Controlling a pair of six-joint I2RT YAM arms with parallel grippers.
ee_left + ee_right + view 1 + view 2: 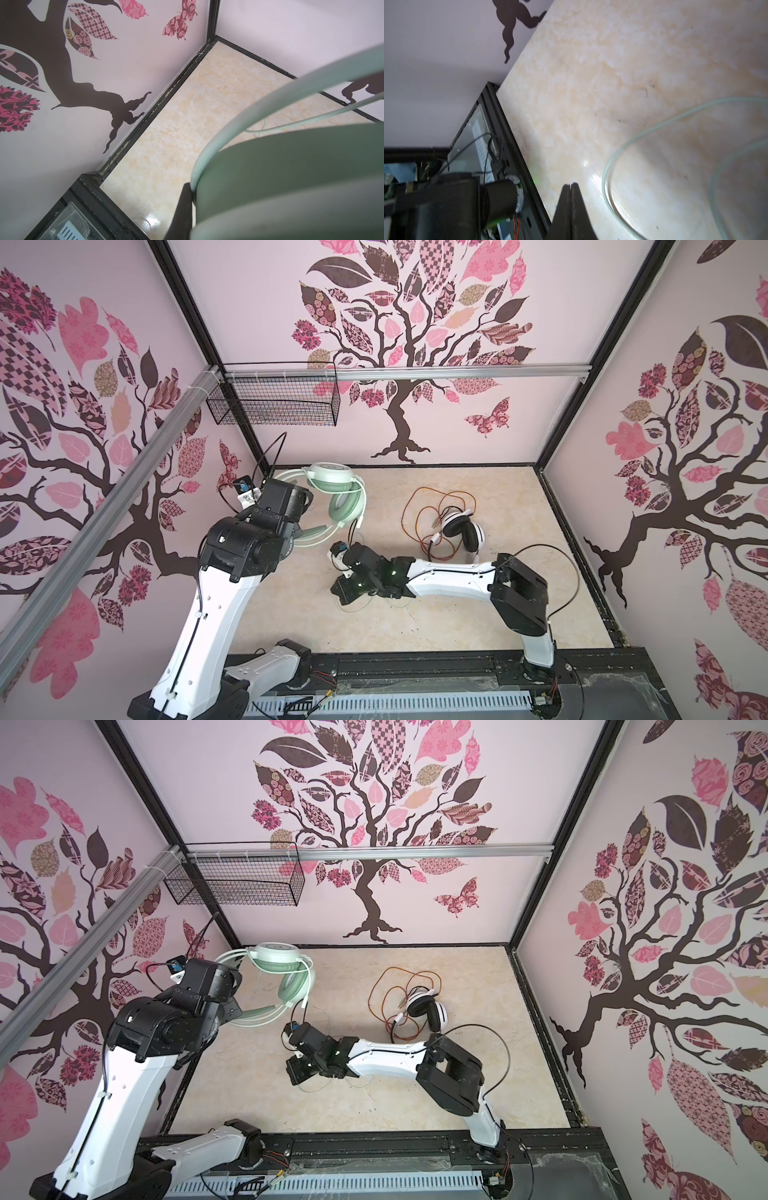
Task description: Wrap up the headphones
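Clamping curved mint headphones (332,477): L claw (190,188) | R claw (571,185) pinched | cord (604,178) looped

The left gripper (235,1013) pinches the headband of the mint-green headphones (276,959) and holds them up. Both cups hang out beyond its fingers, with the pale cord (311,979) curling round them. The right gripper (298,1072) sits low over the marbled table (415,1094), near those cups, its fingers pinched shut. Well apart from either gripper's fingers, the white headphones (428,1011) lie amid their loose orange-red cord (382,994).
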